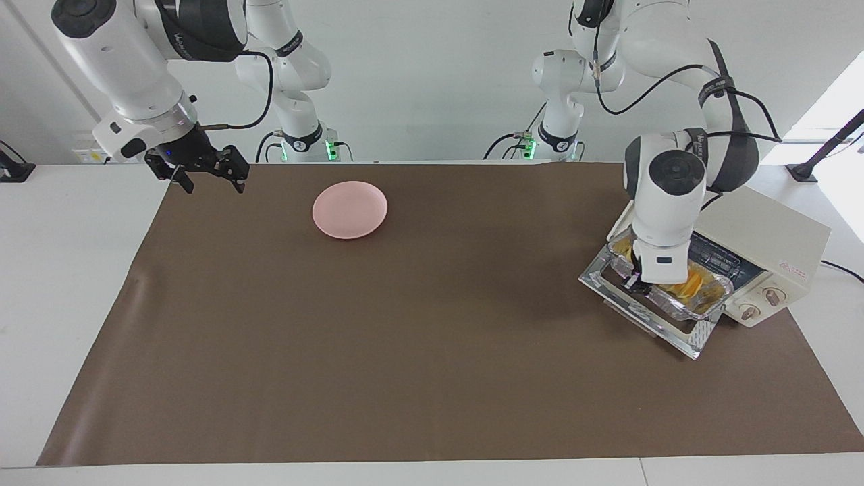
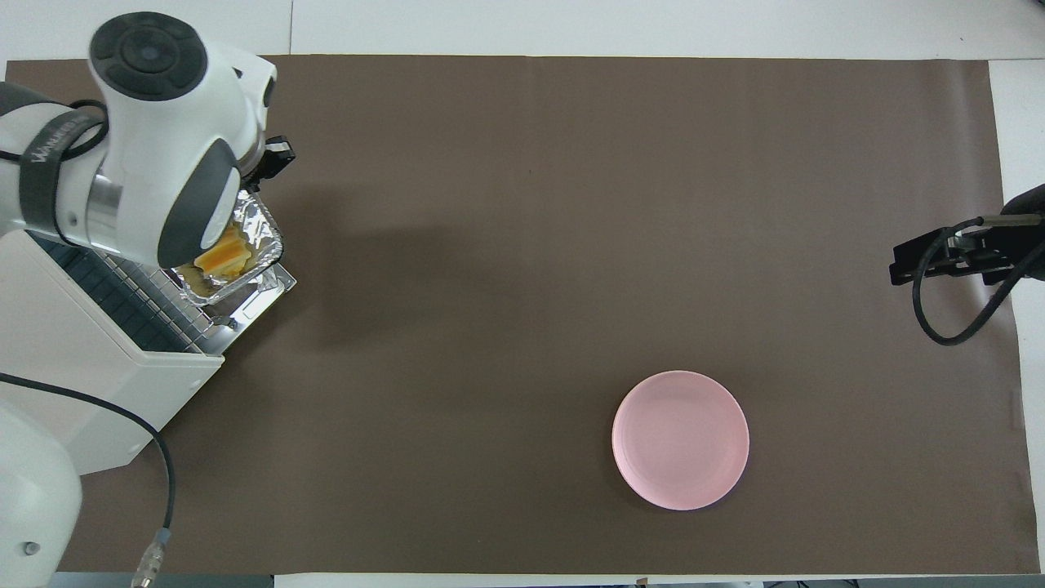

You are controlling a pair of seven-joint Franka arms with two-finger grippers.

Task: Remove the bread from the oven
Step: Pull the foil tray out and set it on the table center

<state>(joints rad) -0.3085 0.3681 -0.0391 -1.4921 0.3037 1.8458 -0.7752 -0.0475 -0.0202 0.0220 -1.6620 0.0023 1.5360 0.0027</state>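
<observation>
Both views are evenly and brightly lit, with soft, diffuse shadows on the brown mat (image 2: 522, 327): a broad one spreads from the oven (image 1: 763, 250) toward the middle. Daylight blows out the facing view's upper corner above the oven. Foil tray (image 2: 260, 237) glints; focus is sharp throughout.

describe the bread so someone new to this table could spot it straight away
Find the cream-white boxy toaster oven at the left arm's end. Above its dropped door is a silver foil tray, held by the left gripper. The ridged golden-orange loaf inside is the bread.
</observation>
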